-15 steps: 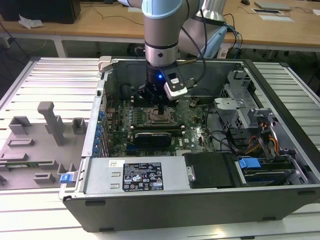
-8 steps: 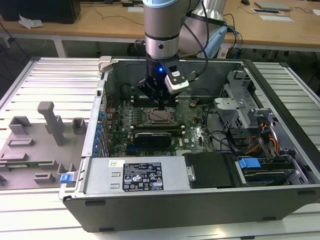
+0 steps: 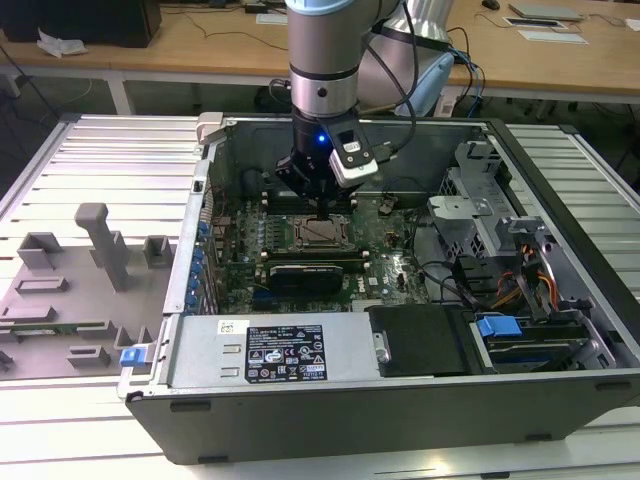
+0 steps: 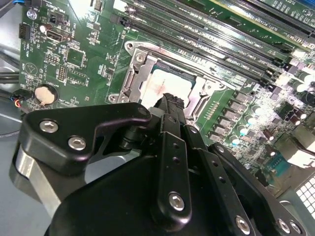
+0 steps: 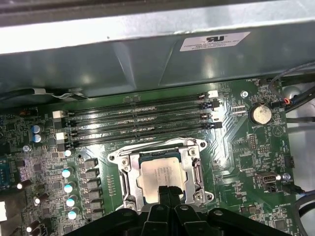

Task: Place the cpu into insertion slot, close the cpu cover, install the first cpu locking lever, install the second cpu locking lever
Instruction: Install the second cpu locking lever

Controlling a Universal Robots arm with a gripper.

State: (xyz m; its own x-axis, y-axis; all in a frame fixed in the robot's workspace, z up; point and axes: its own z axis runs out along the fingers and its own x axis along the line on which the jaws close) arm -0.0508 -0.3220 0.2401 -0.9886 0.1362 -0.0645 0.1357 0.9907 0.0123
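Inside the open computer case [image 3: 420,400], the gripper [image 5: 169,189] hung with fingers pressed together, tips just over the cpu [image 5: 160,174] seated under the cpu cover [image 5: 197,169].

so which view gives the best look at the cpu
The first wrist view: the cpu faces the camera nearly square-on in its socket, only one edge hidden by the gripper. The second wrist view shows it slanted, with the gripper covering more. In the exterior view it is a small pale square under the arm.

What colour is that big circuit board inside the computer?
Green; the motherboard shows best in the first wrist view.
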